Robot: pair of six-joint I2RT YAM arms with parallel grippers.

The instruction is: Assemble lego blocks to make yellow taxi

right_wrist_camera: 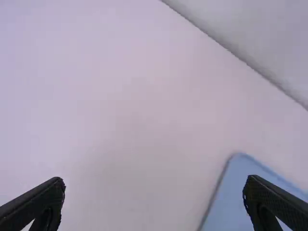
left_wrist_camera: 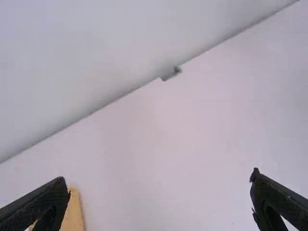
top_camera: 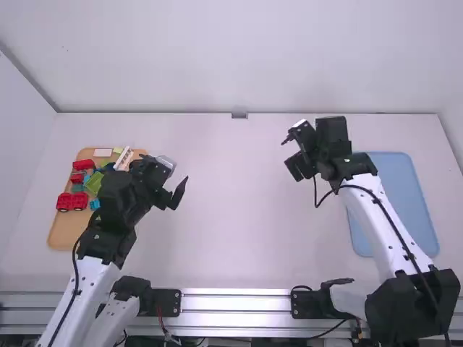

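Note:
My left gripper hangs above the table, just right of the wooden tray, open and holding nothing. In the left wrist view the fingers of my left gripper stand wide apart. On the tray lie loose blocks: red wheeled blocks, a red block, a green block and a white piece; the left arm hides part of the pile. My right gripper is over the table left of the blue tray. In the right wrist view my right gripper has widely parted fingers and nothing between them.
The wooden tray lies on the table's left side, partly under the left arm. A blue tray lies at the right, partly beneath the right arm. White table surface stretches between the arms, and a wall rises at its far edge.

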